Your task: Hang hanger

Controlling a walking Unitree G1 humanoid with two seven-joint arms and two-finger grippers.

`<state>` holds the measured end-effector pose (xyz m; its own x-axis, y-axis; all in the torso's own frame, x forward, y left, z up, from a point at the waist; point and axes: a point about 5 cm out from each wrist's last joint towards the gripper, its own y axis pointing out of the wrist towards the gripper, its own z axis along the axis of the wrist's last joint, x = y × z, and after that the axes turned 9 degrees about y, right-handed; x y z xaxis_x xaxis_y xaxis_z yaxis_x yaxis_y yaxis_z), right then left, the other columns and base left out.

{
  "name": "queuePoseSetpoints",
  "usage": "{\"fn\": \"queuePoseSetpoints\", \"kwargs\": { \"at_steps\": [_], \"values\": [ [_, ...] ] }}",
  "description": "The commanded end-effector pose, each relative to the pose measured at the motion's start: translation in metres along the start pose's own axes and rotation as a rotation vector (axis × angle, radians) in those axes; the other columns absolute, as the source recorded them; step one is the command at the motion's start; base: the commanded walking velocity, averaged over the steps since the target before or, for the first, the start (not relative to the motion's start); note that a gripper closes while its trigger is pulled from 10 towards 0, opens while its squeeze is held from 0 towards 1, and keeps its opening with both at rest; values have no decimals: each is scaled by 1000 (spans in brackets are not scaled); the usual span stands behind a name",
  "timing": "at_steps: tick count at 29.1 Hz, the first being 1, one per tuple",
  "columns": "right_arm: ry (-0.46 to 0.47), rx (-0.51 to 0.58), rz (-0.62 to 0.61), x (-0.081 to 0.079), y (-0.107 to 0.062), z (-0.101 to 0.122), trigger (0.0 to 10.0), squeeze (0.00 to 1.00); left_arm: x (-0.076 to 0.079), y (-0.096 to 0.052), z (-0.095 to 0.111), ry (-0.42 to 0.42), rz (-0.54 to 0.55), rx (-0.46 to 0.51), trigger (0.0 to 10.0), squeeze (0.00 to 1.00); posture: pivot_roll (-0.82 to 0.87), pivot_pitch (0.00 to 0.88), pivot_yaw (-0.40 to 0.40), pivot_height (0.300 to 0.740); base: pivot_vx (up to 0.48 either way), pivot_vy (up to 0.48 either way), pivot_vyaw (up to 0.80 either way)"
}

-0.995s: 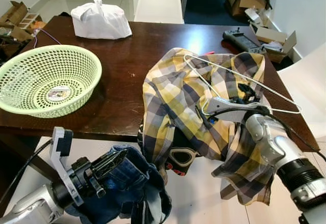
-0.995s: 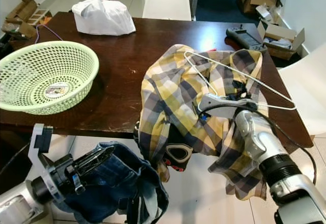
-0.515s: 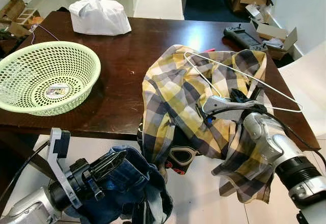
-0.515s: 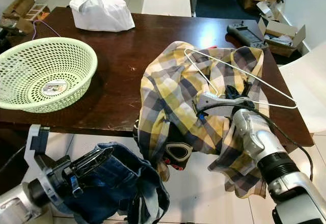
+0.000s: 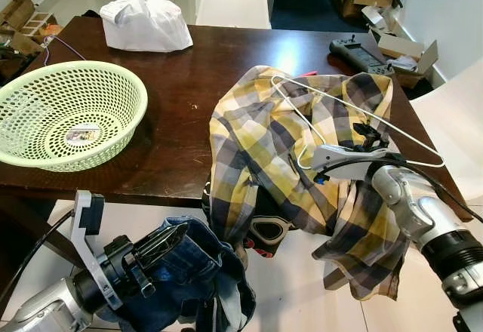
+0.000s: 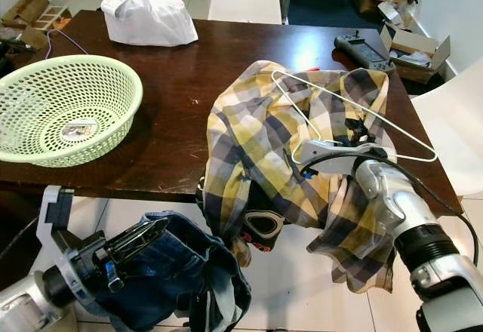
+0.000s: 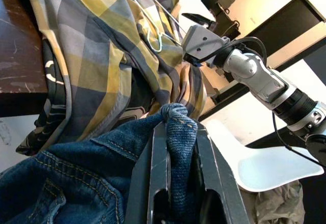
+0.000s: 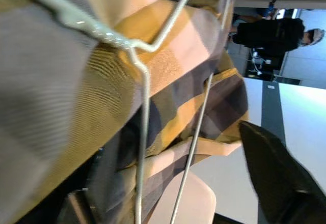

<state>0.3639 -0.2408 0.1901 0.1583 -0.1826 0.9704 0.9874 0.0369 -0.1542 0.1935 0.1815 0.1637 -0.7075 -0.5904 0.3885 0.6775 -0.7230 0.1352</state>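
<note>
Since the earlier look, my right arm had drifted a little toward the table's right edge; the whole view shifted slightly too, so part of that was my own head moving. Hanger and shirt lay as before.

Right gripper (image 5: pixel 367 137) hovered over the plaid shirt (image 5: pixel 256 143), close to the white wire hanger (image 5: pixel 355 109). From the wrist view one black finger (image 8: pixel 272 175) showed beside the wire, but I could not tell whether the fingers were spread or pressed together.

Left gripper (image 7: pixel 175 150) was low, off the near edge of the table (image 5: pixel 181 90), its two fingers pinching a fold of blue jeans (image 5: pixel 192 272).

Hanger lay flat on top of the shirt, which was heaped on the table and spilling over the near edge. Long bar ran from up near the shirt collar down toward the right edge of the table; the hook end curled toward me, near my right gripper.

Handling, as I judged it: thin wire, very light, springy rather than rigid, slick under hard fingers. Likely to twist or slip if taken on the long bar. Better hold looked to be at the twisted neck just below the hook, or at a shoulder bend. Cloth under it was soft, so fingers might catch shirt along with wire.

Green basket (image 5: pixel 68 113) and white bag (image 5: pixel 147 26) sat well apart.
</note>
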Motion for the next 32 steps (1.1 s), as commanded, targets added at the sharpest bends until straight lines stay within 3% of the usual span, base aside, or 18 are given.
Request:
{"fn": "queuePoseSetpoints", "kwargs": {
  "at_steps": [1,2,7,15,25,26,27,28,32],
  "values": [
    [-23,-9,55,-10,-1,-4,10000,800,5,1,2,-2,-22,17,10000,0,9,227,-33,740,0,0,0],
    [-21,-11,79,-12,-1,-4,10000,0,5,1,1,-3,-23,16,10000,0,10,230,-32,740,0,0,0],
    [-3,-8,102,-14,0,-3,10000,0,6,0,1,-5,-24,14,10000,0,15,233,-36,740,0,0,0],
    [-12,2,39,-16,7,8,10000,0,7,-1,4,2,-20,20,10000,0,21,242,-39,740,0,0,0],
    [-12,-34,-68,-3,17,11,10000,0,10,-6,7,10,-11,24,10000,0,32,259,-49,740,0,0,0],
    [-13,-36,-72,-3,17,11,3843,0,10,-6,7,11,-10,25,10000,0,32,259,-49,740,0,0,0],
    [-13,-36,-72,-3,17,11,3843,0,10,-6,7,11,-10,25,10000,0,32,259,-49,740,0,0,0],
    [-11,-30,-72,-3,18,13,0,0,10,-7,7,11,-9,26,10000,0,32,262,-49,740,0,0,0],
    [-11,-13,-71,-4,19,16,0,0,11,-7,7,11,-6,28,10000,0,32,264,-50,740,0,0,0]
  ]
}}
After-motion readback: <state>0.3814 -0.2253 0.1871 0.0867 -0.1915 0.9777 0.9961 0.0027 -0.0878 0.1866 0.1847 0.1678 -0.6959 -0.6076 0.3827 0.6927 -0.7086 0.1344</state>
